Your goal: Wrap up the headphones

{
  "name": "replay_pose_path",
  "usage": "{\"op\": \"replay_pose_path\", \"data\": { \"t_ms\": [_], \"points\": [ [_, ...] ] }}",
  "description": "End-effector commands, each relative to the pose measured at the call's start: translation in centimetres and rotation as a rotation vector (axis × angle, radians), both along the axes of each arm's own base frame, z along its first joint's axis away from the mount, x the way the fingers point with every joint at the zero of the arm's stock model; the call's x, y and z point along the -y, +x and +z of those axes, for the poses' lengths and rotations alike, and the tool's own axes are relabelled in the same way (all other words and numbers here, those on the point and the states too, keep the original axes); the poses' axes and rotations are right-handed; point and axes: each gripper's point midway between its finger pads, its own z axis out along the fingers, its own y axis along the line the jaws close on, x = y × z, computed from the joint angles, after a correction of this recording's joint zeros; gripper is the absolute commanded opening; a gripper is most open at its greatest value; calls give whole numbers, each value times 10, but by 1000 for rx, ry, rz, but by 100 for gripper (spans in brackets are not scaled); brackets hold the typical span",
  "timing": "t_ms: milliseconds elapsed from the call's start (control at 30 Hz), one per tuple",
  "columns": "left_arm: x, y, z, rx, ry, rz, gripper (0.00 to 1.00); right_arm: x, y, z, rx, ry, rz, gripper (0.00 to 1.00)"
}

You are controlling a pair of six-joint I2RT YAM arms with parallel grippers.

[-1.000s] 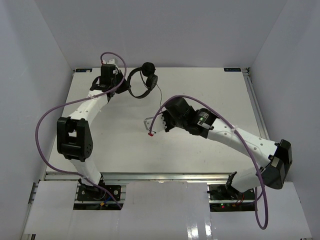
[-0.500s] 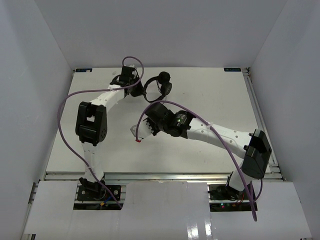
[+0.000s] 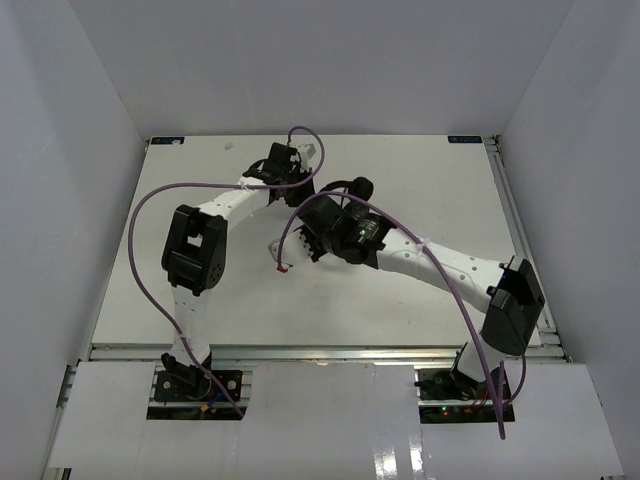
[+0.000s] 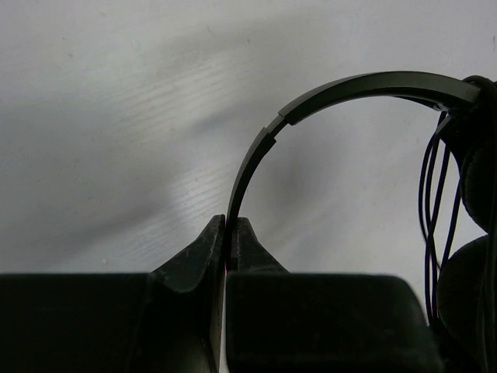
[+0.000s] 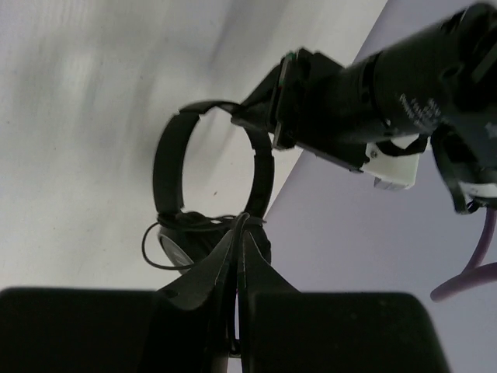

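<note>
Headphones point(image 5: 165, 167): headband point(image 4: 247, 167) in closed left claw point(image 4: 226, 225) (right claw point(image 5: 238, 233) nips cord point(image 5: 145, 247)).

White rect. table point(image 3: 420, 170), matte top, boxed in by pale walls point(image 3: 90, 150) on left, far & right sides. Metal rail point(image 3: 320, 352) runs along near edge; another, side rail point(image 3: 515, 220), down right edge. Small blue tags at far-left point(image 3: 165, 141) & far-right point(image 3: 462, 139) corners. Faint smudge point(image 3: 229, 147) nr far-left corner. Two arm bases point(image 3: 185, 380) bolted at near edge, left & right. Headphones point(image 3: 358, 187) over far-centre; can't tell if they touch the top.
</note>
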Motion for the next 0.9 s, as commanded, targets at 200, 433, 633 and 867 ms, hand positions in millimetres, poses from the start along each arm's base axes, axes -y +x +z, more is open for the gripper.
{"op": "replay_pose_path", "data": {
  "t_ms": [200, 433, 633, 867],
  "points": [
    [26, -56, 33, 91, -60, -296, 0, 27, 23, 27, 39, 1, 86, 8],
    [10, -21, 47, 127, -94, -75, 0, 15, -12, 21, -75, 32, 187, 8],
    [-28, 15, 59, 65, -230, 141, 0, 15, -38, 26, -141, 53, 239, 8],
    [-12, 36, 73, 25, -305, 168, 0, -15, -77, 8, -235, 39, 357, 8]
  ]
}}
